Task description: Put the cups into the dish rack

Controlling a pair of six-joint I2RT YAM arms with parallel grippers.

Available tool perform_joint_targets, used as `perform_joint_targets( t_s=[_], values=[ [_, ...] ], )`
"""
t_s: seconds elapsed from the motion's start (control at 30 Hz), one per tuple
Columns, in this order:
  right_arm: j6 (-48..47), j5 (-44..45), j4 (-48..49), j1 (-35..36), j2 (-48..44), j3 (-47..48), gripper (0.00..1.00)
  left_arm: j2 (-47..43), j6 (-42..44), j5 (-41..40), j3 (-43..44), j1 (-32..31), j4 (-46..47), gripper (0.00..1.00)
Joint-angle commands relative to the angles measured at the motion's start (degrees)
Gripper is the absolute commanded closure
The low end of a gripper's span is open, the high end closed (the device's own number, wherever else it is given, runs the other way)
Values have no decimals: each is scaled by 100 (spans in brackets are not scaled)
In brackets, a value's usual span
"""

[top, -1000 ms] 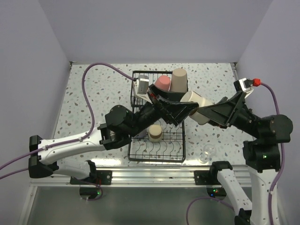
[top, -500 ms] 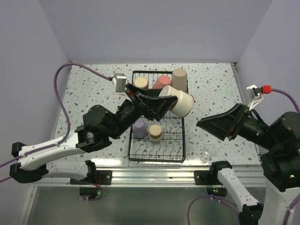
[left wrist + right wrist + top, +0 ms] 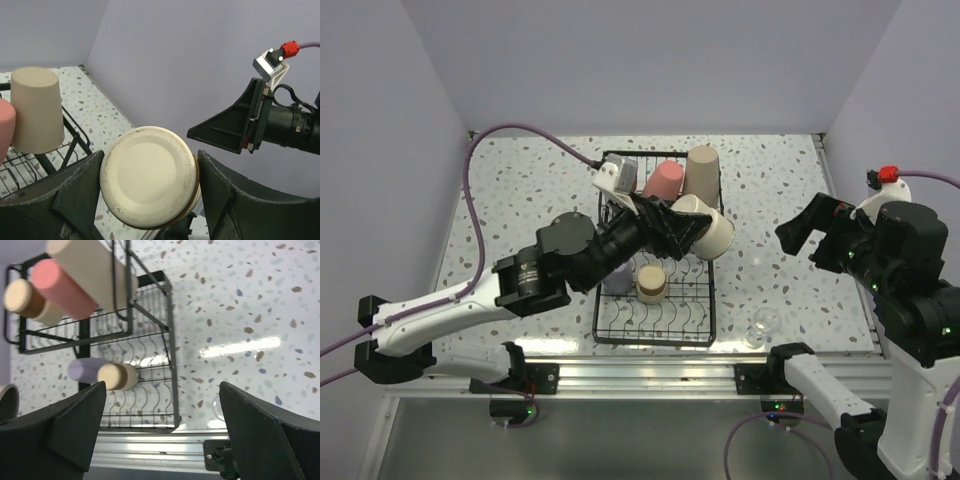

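Clamping the tan cup, the left gripper should set it mouth-down on bare tines low in the dish rack; the right gripper, frame right, gapes empty.

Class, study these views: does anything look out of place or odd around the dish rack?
Yes. A tiny clear glass sits alone on the table, right of the dish rack and near the front edge, not loaded. The left gripper holds a cream cup on its side above the rack.
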Motion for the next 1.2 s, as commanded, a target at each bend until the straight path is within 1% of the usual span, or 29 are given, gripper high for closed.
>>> perform_joint_targets(
  t_s=[0.0,0.1,0.13,0.2,0.23,0.27,0.3,0.37,0.47,0.67,0.8,0.93,1.17],
  values=[
    [-171,994,-1201,36,4,-249,2,160,50,-149,259,-56,-583,100],
    [-76,591,-666,28,-93,-863,2,380,33,-166,259,-56,-900,100],
    [38,494,-481,36,-285,-1082,2,441,33,-132,259,-56,-961,100],
    [337,249,-7,36,-627,-1899,2,591,33,-105,242,-64,-1093,100],
    [443,151,614,28,-1125,-2250,2,635,50,-96,233,-64,-1128,100],
    [565,115,829,36,-1322,-2819,2,713,68,-96,224,-64,-1190,100],
    [567,63,1170,28,-1515,-3112,2,758,85,-79,181,-64,-1225,100],
    [655,-34,1218,45,-1815,-3805,2,924,199,-96,136,-64,-1357,100],
    [690,36,1253,36,-1904,-4352,2,1205,305,-149,66,-64,-1620,100],
    [646,150,1306,80,-1728,-4337,2,1619,384,-96,-294,-64,-1551,100],
    [637,185,1148,107,-1710,-4337,2,1935,428,-78,-382,-64,-1393,100],
    [541,256,1007,177,-1737,-4389,2,2312,428,-289,-435,-64,-1208,100],
    [461,273,822,230,-1772,-4469,2,2963,428,-834,-269,-64,-1067,100]
  ],
)
